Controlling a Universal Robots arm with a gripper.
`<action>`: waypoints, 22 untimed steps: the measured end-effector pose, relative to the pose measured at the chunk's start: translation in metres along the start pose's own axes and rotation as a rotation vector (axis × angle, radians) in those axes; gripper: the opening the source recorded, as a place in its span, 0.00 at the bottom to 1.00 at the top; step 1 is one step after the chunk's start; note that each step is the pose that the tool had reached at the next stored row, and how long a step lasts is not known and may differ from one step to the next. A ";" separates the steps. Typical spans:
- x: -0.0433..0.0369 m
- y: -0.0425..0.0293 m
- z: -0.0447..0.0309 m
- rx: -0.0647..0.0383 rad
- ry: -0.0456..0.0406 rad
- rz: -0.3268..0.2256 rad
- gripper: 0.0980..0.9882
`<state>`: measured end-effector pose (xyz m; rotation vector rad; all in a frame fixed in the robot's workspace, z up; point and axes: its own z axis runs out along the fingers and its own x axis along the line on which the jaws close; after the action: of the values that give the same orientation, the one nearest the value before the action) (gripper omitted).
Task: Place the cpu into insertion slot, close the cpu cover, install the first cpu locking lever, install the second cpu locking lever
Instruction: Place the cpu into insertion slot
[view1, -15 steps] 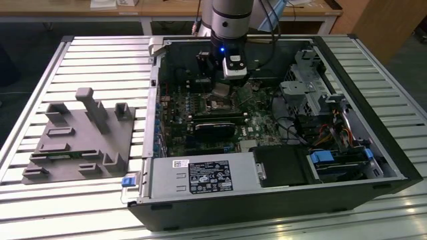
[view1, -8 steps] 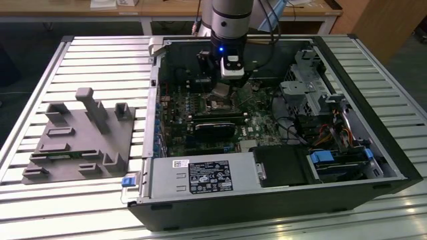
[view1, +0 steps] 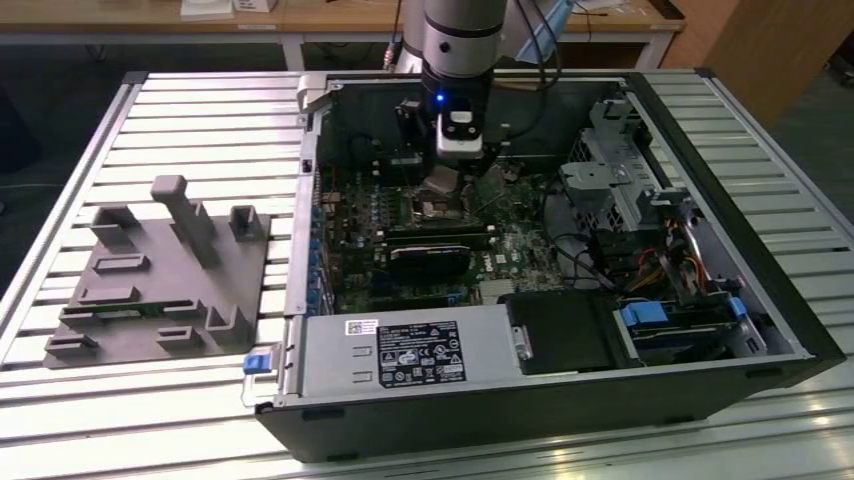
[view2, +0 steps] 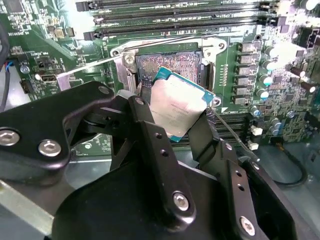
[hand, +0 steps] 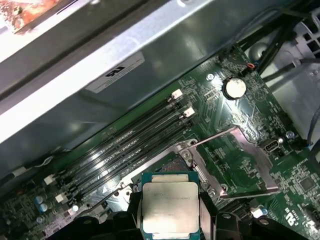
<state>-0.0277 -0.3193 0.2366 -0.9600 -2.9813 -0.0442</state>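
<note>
The cpu (view2: 176, 107) is clamped by two opposite edges between the black fingers (view2: 149, 140) of the gripper (view2: 172, 120), metal top facing the cameras. In the second wrist view it hangs tilted just above the insertion slot (view2: 172, 65) and is not seated. The slot's contact field is exposed. The cpu cover (hand: 215, 138) is swung open and lies to one side of the slot. The slot sits in the middle area of the green motherboard (hand: 235, 107), just beside the long memory slots (hand: 127, 147). The board lies inside the open computer case (view1: 534, 425) on a slatted table (view1: 200, 110).
</note>
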 end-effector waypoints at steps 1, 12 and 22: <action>0.0000 0.0000 0.0000 0.000 -0.0002 0.009 0.50; 0.0000 0.0000 0.0005 -0.002 -0.0031 0.132 0.50; 0.0000 0.0000 0.0009 -0.004 -0.0059 0.244 0.50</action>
<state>-0.0277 -0.3193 0.2357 -1.3179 -2.8451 -0.0457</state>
